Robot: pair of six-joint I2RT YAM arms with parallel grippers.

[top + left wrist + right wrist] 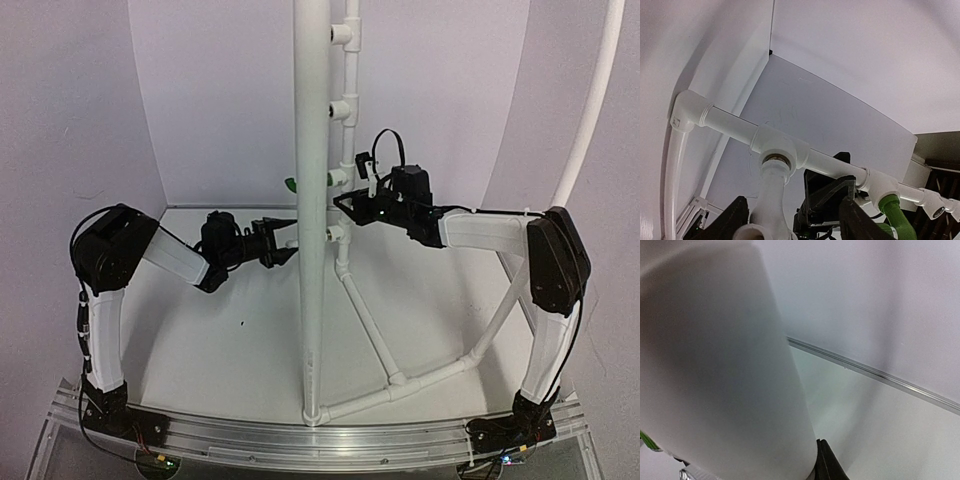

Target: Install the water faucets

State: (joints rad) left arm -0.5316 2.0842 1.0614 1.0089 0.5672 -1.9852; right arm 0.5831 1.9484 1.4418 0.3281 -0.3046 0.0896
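Left gripper point(794, 212) stands spread either side of the white faucet point(771, 192), which is seated in its tee outlet point(782, 147) beside the fitted green faucet point(896, 215), apparently ready to grasp and tighten it; right gripper point(343, 204) sits at the pipe run point(732, 123), probably bracing it, its closure indeterminable.

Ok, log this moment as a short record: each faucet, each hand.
white faucet: its end is in a tee outlet on the thin pipe
green faucet: its end is in the next tee along
left hand: open, fingers either side of the white faucet, not touching it
right hand: at the thin pipe between those tees; grip unclear
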